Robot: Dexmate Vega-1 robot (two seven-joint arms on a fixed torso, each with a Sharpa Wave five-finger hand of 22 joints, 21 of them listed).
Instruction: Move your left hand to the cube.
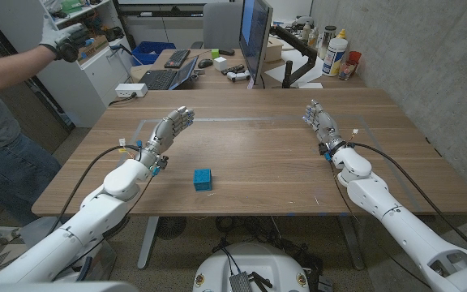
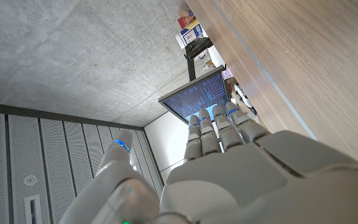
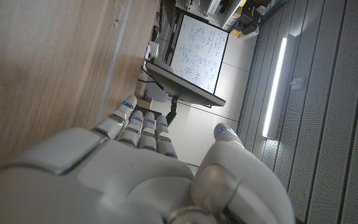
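On the near middle of the wooden table (image 1: 250,154), the blue cube (image 1: 203,179) rests alone, with bare wood on every side and nothing touching it. The left hand (image 1: 167,131) is raised over the table's left portion, farther from the robot than the cube and to the cube's left; its fingers (image 1: 182,116) are extended, close together and hold nothing. The left wrist view confirms the same hand (image 2: 253,180) with straight fingers (image 2: 219,127) pointing toward the monitor (image 2: 197,98) beyond the table. The right hand (image 1: 323,123) is also raised over the right portion, well apart from the cube, its fingers extended and empty. The principal hazard, as a judgement, is that the hand must travel back toward the robot and inward, while the wrist camera faces away from the cube; guidance therefore depends on the head view, and an overshoot could knock the cube, which looks light and likely to slide on the smooth wood. A steep descent could drive the fingertips into the tabletop. The forearm cable (image 1: 104,158) near the wrist could drag or snag during the retraction. A person (image 1: 6,122) stands at the left edge of the table, so a wide outward swing of the left arm carries a contact risk.
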